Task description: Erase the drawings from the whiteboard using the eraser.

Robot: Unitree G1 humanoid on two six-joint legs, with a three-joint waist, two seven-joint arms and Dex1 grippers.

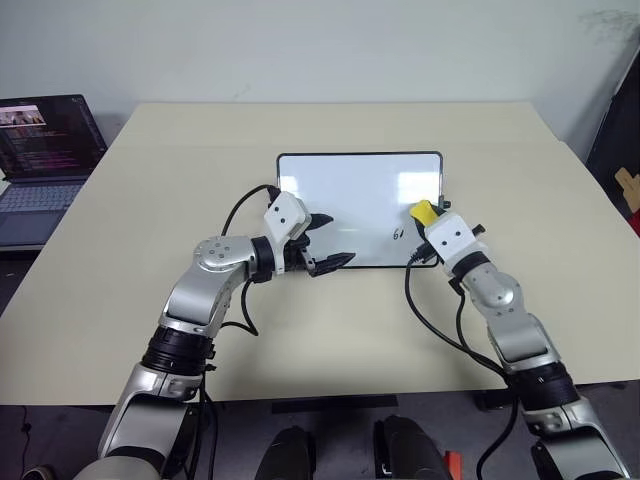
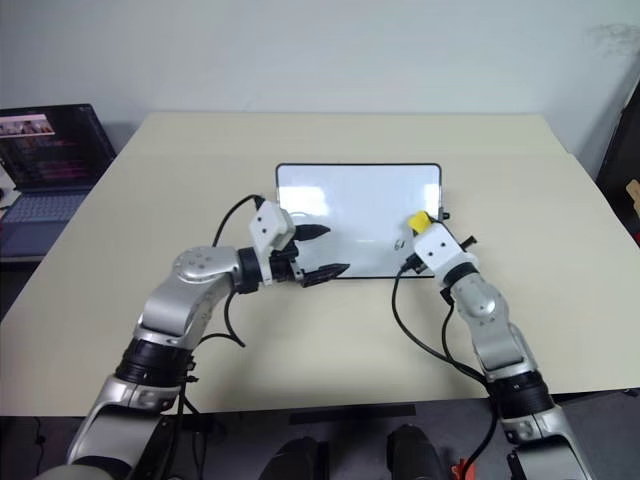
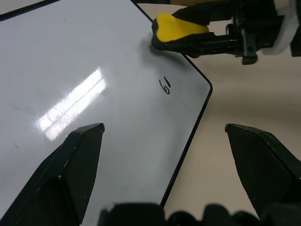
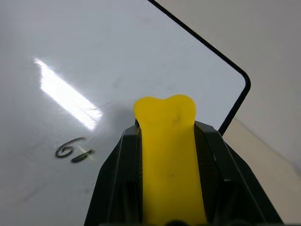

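Yellow eraser point(image 4: 168, 155) is sitting clamped between the right gripper's point(image 1: 428, 216) two black fingers, its tip over the whiteboard point(image 1: 350, 190) near that board's right edge. Just beside the gripper, toward the robot's left, the drawing "61" point(image 4: 74, 149) is showing on the white face. The left gripper point(image 1: 326, 240) is hovering with fingers spread apart over the board's near left corner, on the beige surface point(image 1: 150, 200).

Beige table, laptop off to the side

The table point(image 1: 150, 220) fills the middle; a laptop point(image 1: 45, 160), open with its screen lit, sits beyond its left edge.
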